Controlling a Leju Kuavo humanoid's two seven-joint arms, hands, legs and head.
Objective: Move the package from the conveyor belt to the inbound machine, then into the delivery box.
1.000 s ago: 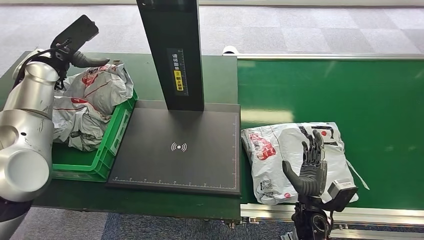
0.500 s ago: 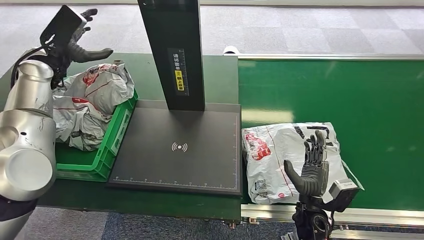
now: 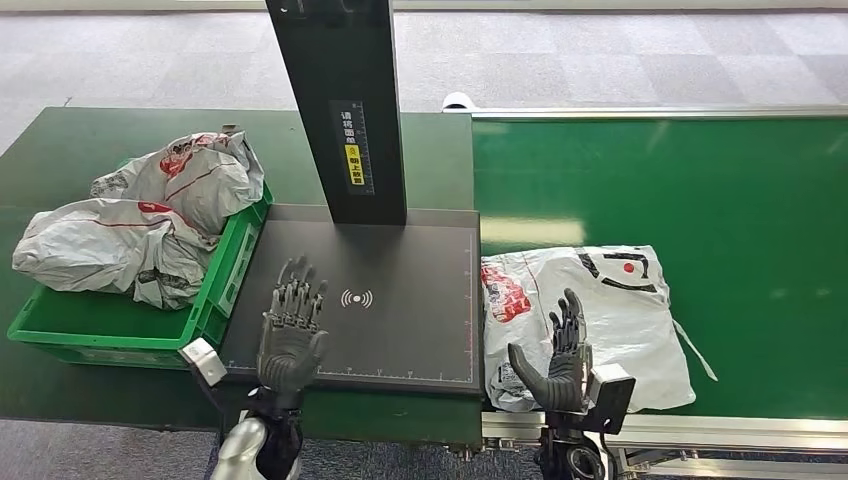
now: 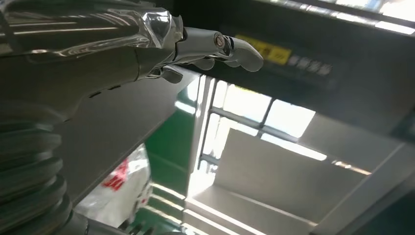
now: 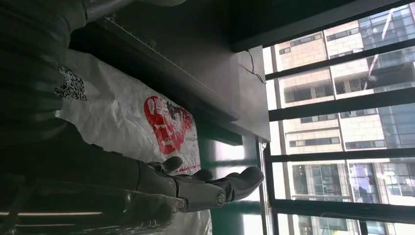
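Note:
A white plastic package (image 3: 600,300) with red and black print lies on the green conveyor belt (image 3: 700,190), its left edge against the black inbound machine plate (image 3: 400,260). My right hand (image 3: 558,358) is open and upright over the package's near left corner, holding nothing. My left hand (image 3: 290,335) is open, fingers spread, above the plate's near left part. The right wrist view has the package (image 5: 137,117) beside the open right hand (image 5: 195,188). In the left wrist view, the open left hand (image 4: 195,46) sits near the machine, with the package (image 4: 122,186) beyond.
The machine's black column (image 3: 340,110) rises at the back of the plate. A green delivery box (image 3: 120,325) at the left holds other white packages (image 3: 150,215). The conveyor's metal rail (image 3: 700,430) runs along the near edge.
My left arm has come down from high over the green box to the plate's near edge. My right hand has drifted left and nearer. The package has slid a little left.

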